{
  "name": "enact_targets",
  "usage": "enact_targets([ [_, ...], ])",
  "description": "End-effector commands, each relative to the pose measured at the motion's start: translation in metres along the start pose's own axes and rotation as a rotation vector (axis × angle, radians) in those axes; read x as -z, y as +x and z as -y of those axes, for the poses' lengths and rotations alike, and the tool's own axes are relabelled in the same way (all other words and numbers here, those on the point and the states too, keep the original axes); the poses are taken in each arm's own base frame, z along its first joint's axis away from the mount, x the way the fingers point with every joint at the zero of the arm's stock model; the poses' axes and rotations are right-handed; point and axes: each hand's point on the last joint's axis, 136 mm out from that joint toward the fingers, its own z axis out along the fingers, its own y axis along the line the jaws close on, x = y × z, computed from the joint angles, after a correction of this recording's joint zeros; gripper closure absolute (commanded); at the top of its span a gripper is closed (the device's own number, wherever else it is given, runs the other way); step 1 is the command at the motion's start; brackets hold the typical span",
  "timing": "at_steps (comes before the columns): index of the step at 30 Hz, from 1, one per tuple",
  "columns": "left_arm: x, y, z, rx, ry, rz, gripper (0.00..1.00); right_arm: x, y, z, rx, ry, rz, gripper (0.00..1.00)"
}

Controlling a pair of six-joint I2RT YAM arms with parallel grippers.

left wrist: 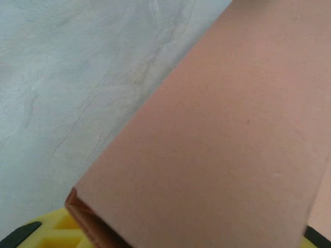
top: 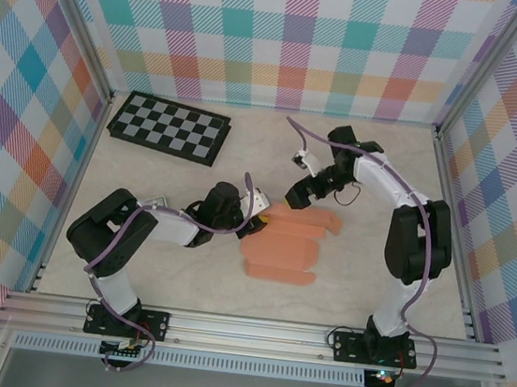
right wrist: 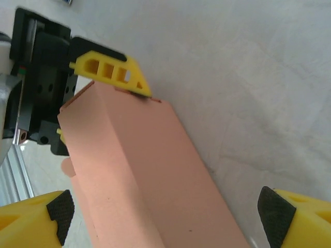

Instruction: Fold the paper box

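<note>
The salmon-orange thin-card paper box lies partly folded near the middle of the pale marbled desk, between the two arms. Flat flaps spread toward the near edge, and one long part is raised into a folded ridge. The left tool is clamped on the left end of that raised part, a yellow finger lying along its top edge, so it is holding the card. The right tool stands wide, its black pads on either side of the ridge, the right one clearly apart from it. The main risk, as I judge it, is the thinness of the card. If the right tool closes off-centre or presses before the crease lines up, the panel could buckle or crease in the wrong place. A pull against the left grip could also tear that end or slip it free. There is generous room to the right and toward the near aluminium rail, and the black-and-grey checkerboard sits well apart at the far left. The two tools, though, are close together over the box, so a knock between them is the tighter concern.
</note>
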Motion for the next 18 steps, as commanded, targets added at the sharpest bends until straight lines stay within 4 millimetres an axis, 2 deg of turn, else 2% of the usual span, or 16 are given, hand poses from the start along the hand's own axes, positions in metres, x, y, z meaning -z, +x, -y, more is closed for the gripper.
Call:
enact_targets([
  [1,-0.003,-0.009,0.004,-0.022,0.032,0.021,0.58,-0.014,0.017,-0.002,0.004,-0.012,-0.091,0.06],
  [9,-0.004,-0.012,0.003,0.018,0.023,0.034,0.58,-0.034,0.026,0.011,-0.012,0.047,-0.171,0.11],
  [18,0.005,-0.010,-0.010,0.102,-0.082,0.089,0.58,-0.035,0.026,0.016,-0.065,0.093,-0.177,0.15],
])
